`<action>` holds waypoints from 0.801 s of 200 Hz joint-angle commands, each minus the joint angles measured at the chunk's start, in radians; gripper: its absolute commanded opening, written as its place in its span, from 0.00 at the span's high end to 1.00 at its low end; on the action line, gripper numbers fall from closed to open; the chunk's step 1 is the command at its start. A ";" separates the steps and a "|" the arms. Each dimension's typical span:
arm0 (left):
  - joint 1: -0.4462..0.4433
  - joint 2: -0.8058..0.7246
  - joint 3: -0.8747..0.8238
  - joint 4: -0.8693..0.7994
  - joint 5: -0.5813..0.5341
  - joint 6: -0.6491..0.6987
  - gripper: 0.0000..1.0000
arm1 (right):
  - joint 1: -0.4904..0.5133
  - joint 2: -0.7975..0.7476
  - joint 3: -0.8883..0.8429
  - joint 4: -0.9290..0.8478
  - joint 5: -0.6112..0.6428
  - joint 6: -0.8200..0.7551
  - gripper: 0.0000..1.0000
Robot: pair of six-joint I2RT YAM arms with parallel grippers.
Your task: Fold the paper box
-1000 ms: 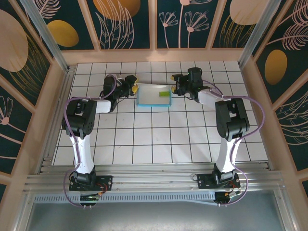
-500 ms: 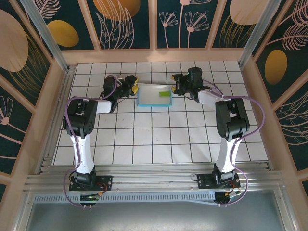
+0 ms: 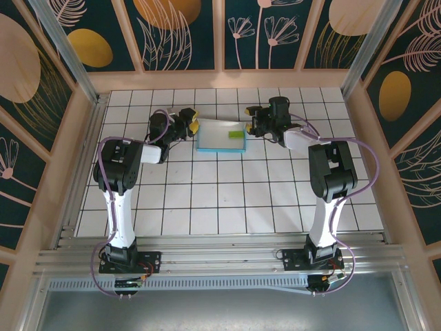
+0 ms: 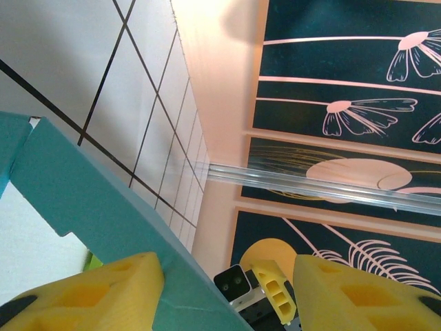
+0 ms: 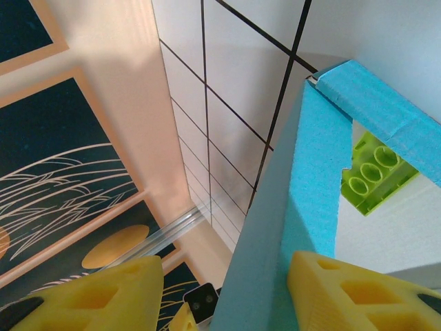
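Observation:
The paper box is a shallow teal rectangle with a white floor, lying at the far middle of the tiled table. My left gripper is at its left end and my right gripper at its right end. In the left wrist view the left gripper stands open astride the teal end wall, which lies against one yellow finger. In the right wrist view the right gripper also stands open astride the box wall, which sits next to one finger; a wide gap separates it from the other.
A small lime-green block lies inside the box near its right end; its holes show in the right wrist view. The peach back wall rises about two tiles behind the box. White tiles stretch toward the arm bases.
The left arm's upper links have shifted slightly toward the far wall. The box and the right gripper have stayed in place.

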 commanded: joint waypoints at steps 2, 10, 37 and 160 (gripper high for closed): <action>-0.085 0.031 0.001 0.013 0.135 -0.055 0.46 | 0.057 -0.023 -0.020 0.027 -0.089 -0.006 0.47; -0.087 0.033 0.006 0.014 0.134 -0.055 0.46 | 0.057 -0.022 -0.018 0.027 -0.091 -0.006 0.47; -0.095 0.038 0.031 0.014 0.142 -0.061 0.45 | 0.055 -0.019 -0.009 0.024 -0.096 -0.012 0.47; -0.111 0.032 0.092 0.000 0.142 -0.081 0.46 | 0.054 -0.013 0.017 0.017 -0.101 -0.014 0.47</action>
